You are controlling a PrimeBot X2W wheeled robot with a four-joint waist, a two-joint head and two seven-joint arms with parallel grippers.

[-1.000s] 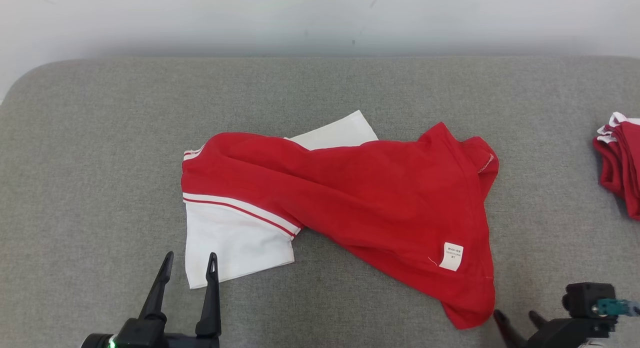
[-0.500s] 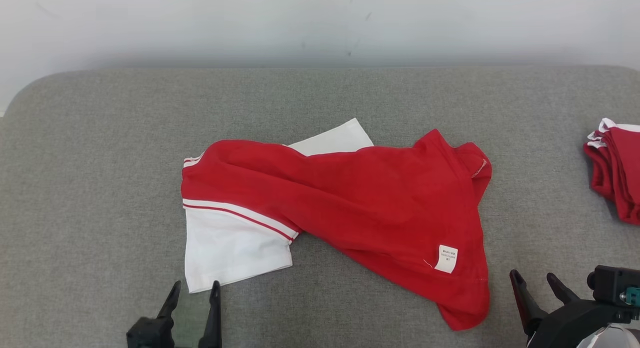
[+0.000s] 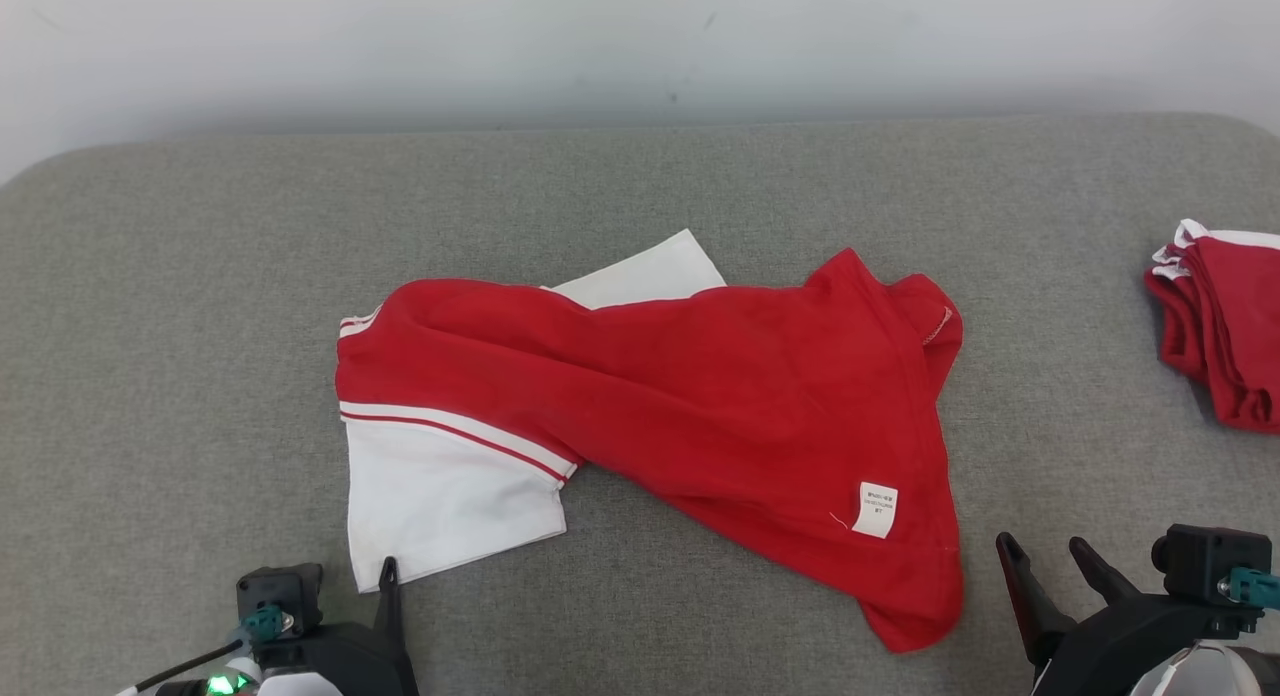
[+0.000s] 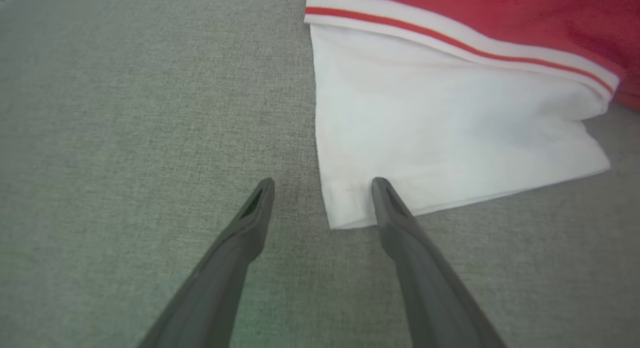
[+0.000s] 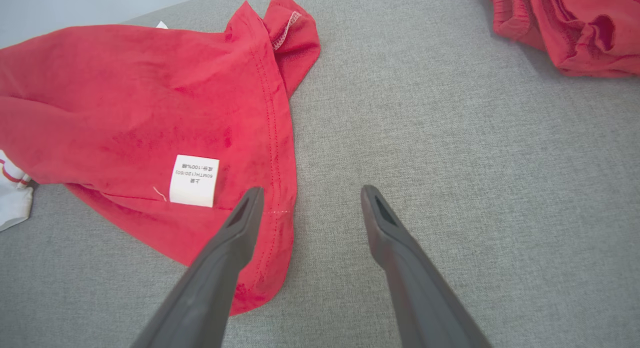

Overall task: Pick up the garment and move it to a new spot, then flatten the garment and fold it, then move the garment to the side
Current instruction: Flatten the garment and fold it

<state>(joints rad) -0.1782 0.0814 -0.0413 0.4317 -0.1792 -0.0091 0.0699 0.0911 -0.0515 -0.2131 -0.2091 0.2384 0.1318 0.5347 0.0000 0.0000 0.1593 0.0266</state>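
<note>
The garment (image 3: 700,376) is a red shirt with white sleeves, lying crumpled in the middle of the grey padded surface (image 3: 200,276), its white care label (image 3: 878,509) facing up. My left gripper (image 4: 322,180) is open, its fingers astride the near corner of the white sleeve (image 4: 440,113), with nothing held. Just right of the red hem (image 5: 270,138) is my right gripper (image 3: 1042,548), also open and empty. Its left finger overlaps the hem beside the label (image 5: 194,180) in the right wrist view.
A small pile of folded red garments (image 3: 1215,326) lies at the surface's right edge and also shows as the pile (image 5: 565,28) in the right wrist view. A pale wall (image 3: 640,36) runs behind the surface. Bare grey fabric surrounds the shirt.
The left gripper has dropped back toward the bottom edge of the head view. The right gripper has come up beside the red hem. The whole picture has shifted slightly.
</note>
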